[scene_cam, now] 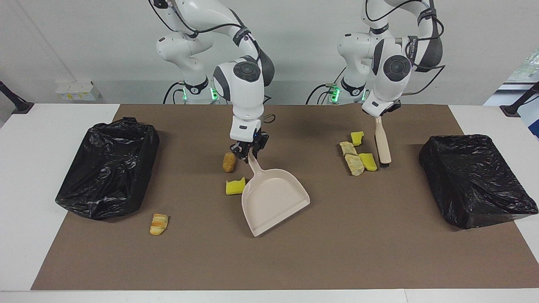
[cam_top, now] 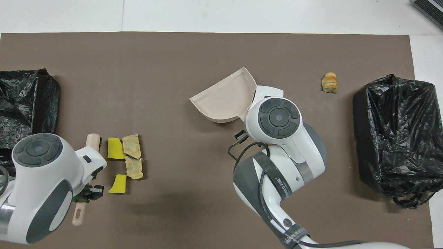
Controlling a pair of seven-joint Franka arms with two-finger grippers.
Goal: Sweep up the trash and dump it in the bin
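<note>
**Brush and dustpan held ready on either side of the scattered trash**

The beige plastic dustpan [scene_cam: 276, 200] is gripped by its handle in the right gripper [scene_cam: 249, 152], whose fingers are closed on that handle. The pan is held above the desk [scene_cam: 269, 261] near its middle, its open mouth turned mostly toward the desk's far side from the arms, seemingly to receive what is swept toward it.

The pale wooden-handled brush [scene_cam: 382, 143] is held by the left gripper [scene_cam: 381, 112]; how tightly the fingers are shut on it cannot be told. The bristles are held above the desk just beside a cluster of two yellow sponge chunks [scene_cam: 368, 161] and two beige rocky lumps [scene_cam: 354, 164], so the cluster lies between brush and pan.

Beside the pan lie another yellow chunk [scene_cam: 235, 186] and a golden-brown lump [scene_cam: 229, 162]. A striped bread-like piece [scene_cam: 159, 224] lies by the black-bagged bin [scene_cam: 109, 168] at the right arm's end. A second black-bagged bin [scene_cam: 476, 181] stands at the left arm's end. Nothing is judged swept yet.
</note>
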